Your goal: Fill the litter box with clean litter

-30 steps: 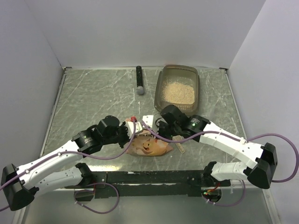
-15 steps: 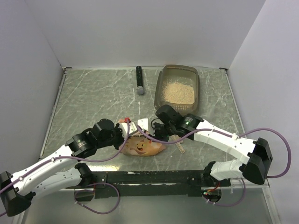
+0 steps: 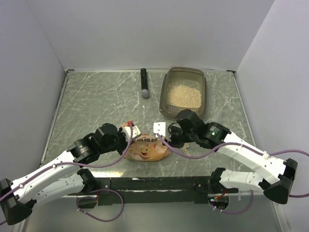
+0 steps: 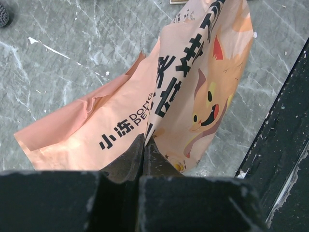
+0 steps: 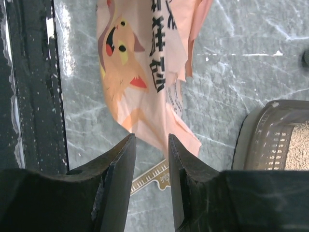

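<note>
Currently, jaws of the left gripper [image 4: 144,147] pinch the pouch [image 4: 159,92]; right gripper [image 5: 151,145] jaws are spread, empty. The litter box [image 3: 164,96], holding clean litter [image 3: 183,95], stands just right of centre at the back of the desk [image 3: 96,106]. A single-edge pinch may slip, spilling granules.

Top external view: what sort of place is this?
Probably a lab test booth: plain white walls enclose a grey marbled table, with a black mounting rail along its near edge and a litter box as prop.
</note>
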You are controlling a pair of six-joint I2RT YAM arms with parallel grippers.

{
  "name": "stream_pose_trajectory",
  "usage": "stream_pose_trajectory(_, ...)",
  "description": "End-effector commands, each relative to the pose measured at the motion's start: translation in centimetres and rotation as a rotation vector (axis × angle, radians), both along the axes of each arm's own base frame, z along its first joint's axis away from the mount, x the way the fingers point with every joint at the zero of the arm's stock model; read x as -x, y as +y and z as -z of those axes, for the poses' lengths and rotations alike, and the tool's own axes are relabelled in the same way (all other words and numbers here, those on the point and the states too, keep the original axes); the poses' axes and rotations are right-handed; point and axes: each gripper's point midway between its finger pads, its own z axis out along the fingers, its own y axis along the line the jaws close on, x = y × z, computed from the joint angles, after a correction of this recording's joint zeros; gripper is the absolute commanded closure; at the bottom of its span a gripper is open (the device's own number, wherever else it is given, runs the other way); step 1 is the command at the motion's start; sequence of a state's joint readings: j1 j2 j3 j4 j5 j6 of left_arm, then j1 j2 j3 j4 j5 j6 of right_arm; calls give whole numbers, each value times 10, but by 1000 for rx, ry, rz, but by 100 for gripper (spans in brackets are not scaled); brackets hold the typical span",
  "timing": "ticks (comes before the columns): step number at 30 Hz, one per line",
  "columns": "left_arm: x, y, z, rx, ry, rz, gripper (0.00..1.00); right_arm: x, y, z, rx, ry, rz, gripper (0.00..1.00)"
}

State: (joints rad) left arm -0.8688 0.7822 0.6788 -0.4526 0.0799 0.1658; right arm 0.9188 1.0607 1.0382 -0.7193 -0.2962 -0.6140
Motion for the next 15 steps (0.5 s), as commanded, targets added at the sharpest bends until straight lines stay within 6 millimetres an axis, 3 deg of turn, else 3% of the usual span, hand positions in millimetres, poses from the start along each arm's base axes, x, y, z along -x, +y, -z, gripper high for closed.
stream_pose_trajectory(1,-18,-4,-40,119,-116,-61,99,-3,-3,-4,17,-30,-25,59)
stream_pose_trajectory(11,-17,-4,-39,121,-105,-64,99,-26,13,-1,37,-74,-68,56)
stream_pose_trajectory(15,-17,-3,-40,128,-106,-66,99,-27,22,4,26,-43,-96,56)
